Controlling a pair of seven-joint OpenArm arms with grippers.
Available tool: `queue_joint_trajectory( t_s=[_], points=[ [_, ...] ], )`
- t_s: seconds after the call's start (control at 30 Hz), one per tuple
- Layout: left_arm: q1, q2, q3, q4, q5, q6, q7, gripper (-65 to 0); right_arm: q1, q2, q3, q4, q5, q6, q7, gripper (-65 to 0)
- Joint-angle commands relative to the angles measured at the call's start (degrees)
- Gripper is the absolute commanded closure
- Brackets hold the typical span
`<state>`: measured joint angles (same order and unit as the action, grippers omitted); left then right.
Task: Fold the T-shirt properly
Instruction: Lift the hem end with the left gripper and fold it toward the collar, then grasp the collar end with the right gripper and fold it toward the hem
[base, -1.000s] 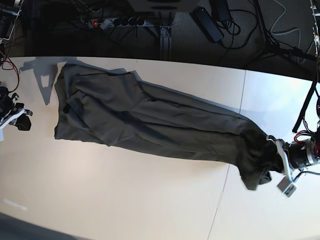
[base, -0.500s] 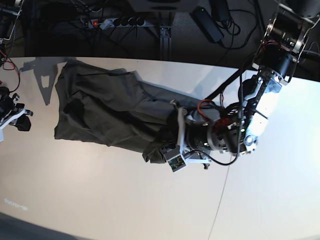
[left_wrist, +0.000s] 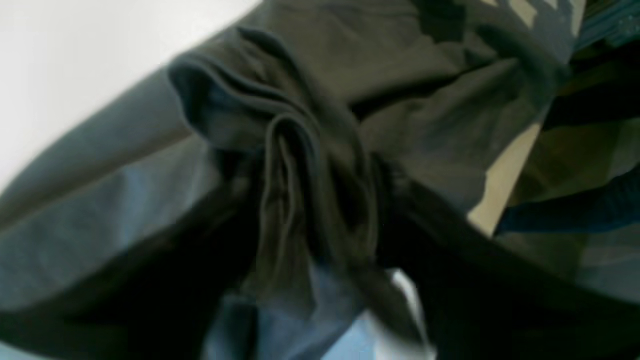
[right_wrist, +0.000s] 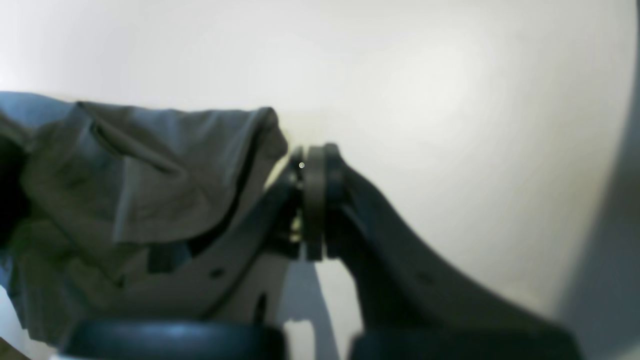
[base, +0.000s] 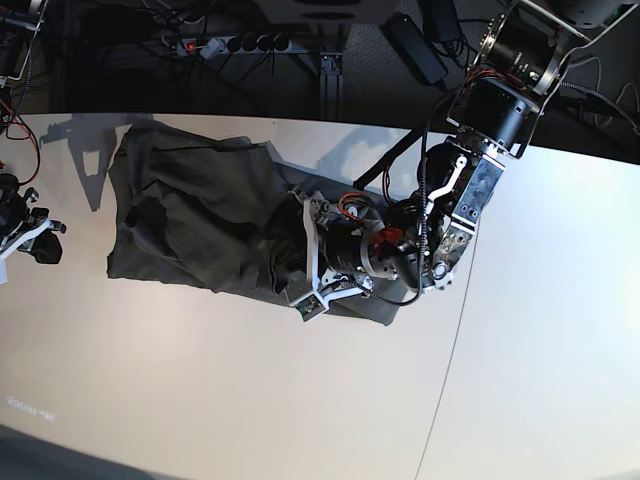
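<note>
Dark olive-grey cotton T-shirt (base: 200, 225) is lying half-folded on the pale surface (base: 300, 400). Left hand (base: 300, 250) is opening w/ jaws spread, letting cloth drop; should lift straight off. Right hand (right_wrist: 314, 200) is sitting clenched, empty.

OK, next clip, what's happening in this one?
A two-arm robot is folding a dark T-shirt on a pale table. The left gripper is out over the middle of the shirt, jaws spread, with a bunched fold of cloth right in front of it. The right gripper sits shut at the table's edge beside the shirt's end, holding nothing. The fold is not finished.
</note>
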<state>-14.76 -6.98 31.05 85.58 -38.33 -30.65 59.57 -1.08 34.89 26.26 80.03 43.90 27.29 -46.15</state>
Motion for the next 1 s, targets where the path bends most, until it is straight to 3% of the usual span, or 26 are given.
queue_joint_trajectory(
  t_s=[0.0, 0.23, 0.47, 0.63, 0.77, 0.8, 0.9, 0.93, 0.97],
  points=[
    [-0.8, 1.0, -0.2, 0.9, -2.0, 0.2, -1.0, -34.8, 0.9, 1.4, 0.7, 0.8, 0.7, 4.0, 1.4, 0.0],
    [0.9, 5.5, -0.2, 0.9, -4.7, 0.2, -1.0, -34.8, 0.9, 1.4, 0.7, 0.8, 0.7, 4.0, 1.4, 0.0],
    [-0.3, 5.6, -6.6, 1.1, -5.4, 0.2, 2.1, -34.6, 0.9, 1.5, 1.1, 0.7, -0.8, 3.8, 0.7, 0.0],
    [-0.3, 1.6, -17.3, 1.2, -11.8, 0.0, 3.7, -24.9, -1.4, 1.5, 6.8, -2.3, -0.2, 1.4, -0.7, 0.0],
    [-0.1, -3.8, -22.0, 1.2, -12.1, 0.0, 3.7, -24.4, -5.9, 1.3, 6.8, -5.4, 5.0, 1.7, -1.5, 0.0],
    [-0.1, -5.1, -22.6, 1.2, -12.1, 0.0, 3.6, -24.4, -6.9, 1.0, 6.5, -5.7, 6.3, 1.7, -1.5, -3.5],
    [-0.1, -8.3, -23.4, 1.2, -12.3, 0.0, 3.0, -24.4, -8.0, -0.2, 5.5, -6.0, 9.7, 3.0, -1.5, -39.4],
    [-0.1, -9.0, -23.4, 1.2, -12.3, 0.0, 2.8, -24.4, -8.0, -0.6, 5.2, -6.0, 11.0, 3.0, -1.6, -44.7],
    [-0.1, -9.5, -23.4, 1.2, -12.3, 0.0, 2.8, -24.5, -8.0, -1.0, 4.7, -6.0, 12.0, 3.0, -1.7, -44.3]
  ],
)
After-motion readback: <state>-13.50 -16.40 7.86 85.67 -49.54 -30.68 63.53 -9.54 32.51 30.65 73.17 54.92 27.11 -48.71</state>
